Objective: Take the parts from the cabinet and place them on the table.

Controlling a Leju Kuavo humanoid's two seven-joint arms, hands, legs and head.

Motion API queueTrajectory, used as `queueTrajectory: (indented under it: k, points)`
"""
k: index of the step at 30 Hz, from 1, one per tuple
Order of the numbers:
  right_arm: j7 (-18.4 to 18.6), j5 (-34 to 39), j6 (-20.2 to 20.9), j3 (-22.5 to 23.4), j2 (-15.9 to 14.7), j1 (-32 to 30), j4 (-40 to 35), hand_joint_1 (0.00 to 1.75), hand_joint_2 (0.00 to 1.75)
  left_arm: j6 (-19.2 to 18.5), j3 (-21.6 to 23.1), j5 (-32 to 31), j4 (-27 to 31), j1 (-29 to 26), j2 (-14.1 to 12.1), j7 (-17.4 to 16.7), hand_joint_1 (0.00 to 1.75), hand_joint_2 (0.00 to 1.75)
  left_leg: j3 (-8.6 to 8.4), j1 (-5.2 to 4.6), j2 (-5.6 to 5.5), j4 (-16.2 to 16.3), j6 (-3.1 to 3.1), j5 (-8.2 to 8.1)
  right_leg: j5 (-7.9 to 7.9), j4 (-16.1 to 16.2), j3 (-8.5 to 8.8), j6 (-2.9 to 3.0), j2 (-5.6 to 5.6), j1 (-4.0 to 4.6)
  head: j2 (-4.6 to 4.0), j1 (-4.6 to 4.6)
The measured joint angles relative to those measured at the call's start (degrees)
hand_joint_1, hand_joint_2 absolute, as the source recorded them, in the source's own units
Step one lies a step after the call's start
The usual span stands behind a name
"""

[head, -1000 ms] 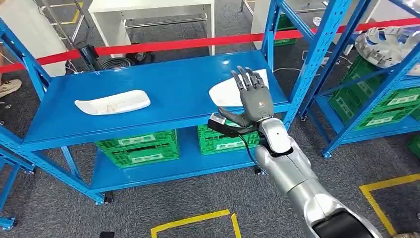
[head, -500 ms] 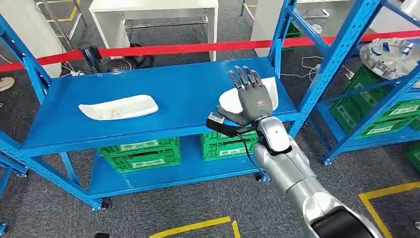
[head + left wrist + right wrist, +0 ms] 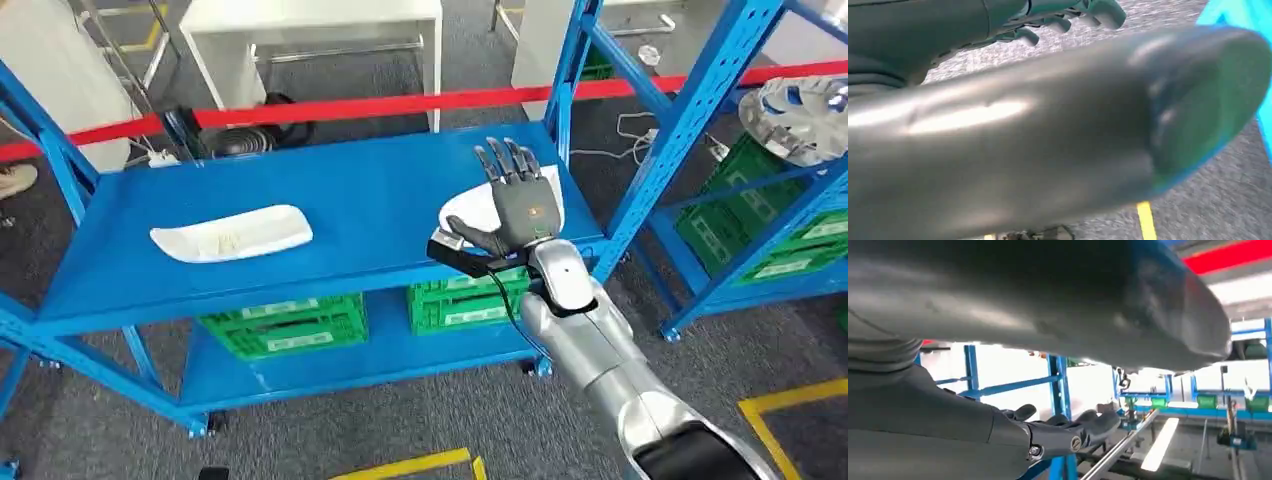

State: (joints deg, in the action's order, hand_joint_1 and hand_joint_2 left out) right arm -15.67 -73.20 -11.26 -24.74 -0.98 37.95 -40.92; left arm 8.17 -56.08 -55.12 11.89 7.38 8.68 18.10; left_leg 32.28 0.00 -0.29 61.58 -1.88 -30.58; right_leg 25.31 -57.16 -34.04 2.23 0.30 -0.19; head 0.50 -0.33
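1. The right hand (image 3: 515, 205) hovered with fingers spread, holding nothing, above a flat white plastic part (image 3: 460, 207) at the right end of the blue metal shelf (image 3: 370, 190).
2. A second long white part (image 3: 232, 232) lay toward the shelf's left end, well apart.
3. The left hand (image 3: 998, 125) hung over grey carpet; its fingers looked loosely curled, its grasp impossible to tell.

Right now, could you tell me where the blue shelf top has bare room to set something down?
The widest free patch on the blue shelf lies between the left white part and the right white part. A bare strip also runs along the back edge behind both parts. The right front corner is crowded: the right hand hovers over the right part there.
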Motion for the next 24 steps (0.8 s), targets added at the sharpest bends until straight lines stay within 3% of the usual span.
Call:
queueTrajectory:
  k: [2, 3, 4, 5, 6, 8, 9, 10, 13, 15, 16, 18, 19, 20, 21, 23, 24]
  points:
    - [0.0, 0.0, -0.1, 0.0, 0.0, -0.3, 0.3, 0.0, 0.0, 0.0, 0.0, 0.0, 0.0, 0.0, -0.2, 0.0, 0.0, 0.0, 5.33, 0.34, 0.0, 9.2, -0.61, -3.38, 0.55, 0.0, 0.65, 0.18, -0.02, -0.05, 0.0, -0.15]
    - [0.0, 0.0, -0.2, 0.0, 0.0, -0.6, 0.4, 0.0, 0.0, 0.0, 0.0, 0.0, 0.0, -0.1, -0.2, 0.0, 0.0, 0.0, 7.83, 0.47, 0.01, 12.9, -0.88, -4.11, 0.83, -0.1, 0.9, 0.19, -0.02, -0.06, 0.0, -0.15]
    - [0.0, 0.0, -0.2, 0.0, 0.0, -0.9, 0.6, 0.0, 0.0, 0.0, 0.0, 0.0, 0.0, -0.3, -0.2, 0.0, 0.0, 0.0, 9.66, 0.63, 0.02, 14.7, -1.04, -3.7, 1.23, -0.2, 1.19, 0.09, 0.01, -0.11, 0.0, -0.17]
    - [0.0, 0.0, -0.2, 0.0, 0.0, -1.1, 0.8, 0.0, 0.0, 0.0, 0.0, 0.0, 0.0, -0.4, -0.3, 0.0, 0.0, 0.0, 9.92, 0.78, 0.03, 13.6, -1.18, -1.79, 1.65, -0.3, 1.57, -0.06, 0.07, -0.21, 0.0, -0.17]
    - [0.0, 0.0, -0.2, 0.1, 0.0, -1.1, 0.9, 0.0, 0.0, 0.0, 0.0, 0.1, 0.0, -0.4, -0.3, -0.1, 0.0, 0.0, 8.88, 0.94, 0.04, 9.7, -1.34, 1.42, 2.14, -0.6, 1.99, -0.29, 0.11, -0.36, 0.0, -0.17]
    - [0.0, 0.2, -0.3, 0.1, 0.0, -1.1, 0.9, 0.0, 0.0, 0.1, 0.0, 0.1, 0.0, -0.3, -0.4, 0.0, 0.0, 0.0, 4.71, 1.34, 0.23, -0.9, -1.71, 7.65, 3.26, -1.1, 2.82, -0.94, 0.11, -0.67, 0.0, -0.17]
    - [0.0, 0.2, -0.3, 0.2, 0.0, -1.0, 1.0, 0.0, 0.0, 0.1, 0.0, 0.1, -0.1, -0.2, -0.3, -0.1, 0.0, 0.0, 3.8, 1.07, 0.15, -2.2, -1.87, 6.18, 3.7, -1.3, 2.84, -1.47, 0.18, -0.41, 0.0, -0.33]
    - [0.0, 0.2, -0.3, 0.2, 0.0, -1.0, 1.0, 0.0, 0.0, 0.1, 0.0, 0.1, -0.1, -0.2, -0.3, 0.0, 0.0, 0.0, 3.54, 1.06, -0.02, -2.7, -0.69, 6.13, 4.0, -1.5, 2.59, -1.83, 0.27, -0.33, 0.0, -0.59]
    - [0.0, 0.5, 0.0, 0.3, 0.0, -1.0, 1.3, 0.0, 0.0, 0.1, 0.0, 0.1, -0.1, -0.2, -0.3, 0.0, 0.0, 0.0, 3.68, 0.72, -0.04, -2.4, 0.56, 5.59, 4.11, -0.8, 3.0, -2.73, 0.22, -0.39, 0.0, -0.24]
    - [-0.8, 1.4, 0.3, 0.6, -0.1, -1.0, 1.5, 0.0, 0.0, 0.1, 0.0, 0.1, 0.0, -0.2, -0.2, 0.0, 0.0, 0.0, 3.03, 1.13, -0.01, -2.8, 1.45, 5.48, 5.26, -2.8, 2.42, -3.33, 0.0, -0.5, 0.0, 0.09]
    - [-1.3, 1.8, 0.4, 0.8, -0.1, -0.9, 1.6, 0.0, 0.0, 0.1, 0.0, 0.1, 0.0, -0.1, -0.3, 0.0, 0.0, 0.0, 2.92, 1.12, 0.01, -2.8, 1.72, 5.33, 6.98, -6.6, 0.32, -3.49, -0.05, -0.48, 0.0, 0.37]
    - [-2.0, 2.3, 1.0, 1.0, -0.1, -1.4, 2.1, 0.0, 0.0, 0.1, 0.0, 0.1, 0.0, -0.1, -0.3, -0.1, 0.0, 0.0, 2.77, 0.95, 0.03, -2.8, 2.1, 4.97, 10.4, -16.4, -5.65, -3.62, -0.05, -0.46, 0.0, 0.42]
    - [-2.2, 2.5, 1.1, 1.2, -0.2, -1.8, 2.5, 0.0, 0.0, 0.1, 0.0, 0.1, 0.0, -0.1, -0.3, -0.1, 0.0, 0.0, 2.65, 0.89, -0.03, -2.7, 2.14, 4.78, 10.69, -19.5, -7.96, -3.53, -0.05, -0.43, 0.0, 0.5]
    - [-2.2, 2.6, 1.1, 1.4, -0.2, -2.0, 2.7, 0.0, 0.0, 0.1, 0.0, 0.2, 0.0, -0.2, -0.3, -0.2, 0.0, 0.0, 2.45, 0.84, -0.12, -2.7, 2.16, 4.55, 9.51, -19.6, -8.81, -3.37, -0.05, -0.41, 0.0, 0.53]
    - [-2.3, 2.7, 1.1, 1.5, -0.2, -2.1, 2.9, 0.0, 0.0, 0.1, 0.0, 0.3, 0.0, -0.2, -0.3, -0.2, 0.0, 0.0, 2.13, 0.76, -0.19, -2.6, 2.1, 4.31, 6.96, -16.9, -8.19, -3.08, -0.05, -0.36, 0.0, 0.57]
    - [-2.3, 2.8, 1.4, 1.8, -0.3, -1.9, 3.2, 0.0, 0.0, 0.1, 0.0, 0.3, 0.0, -0.2, -0.3, -0.3, 0.0, 0.0, 1.23, 0.61, -0.24, -2.6, 1.87, 3.74, 0.69, -6.5, -4.02, -2.14, -0.05, -0.06, 0.0, 0.61]
    - [-2.3, 2.8, 1.5, 1.9, -0.4, -1.8, 3.4, 0.0, 0.0, 0.1, 0.0, 0.4, 0.0, -0.2, -0.2, -0.3, 0.0, 0.0, 1.03, 0.65, -0.23, -2.6, 1.63, 3.47, -0.46, -2.2, -2.43, -1.51, -0.11, 0.27, 0.0, 0.59]
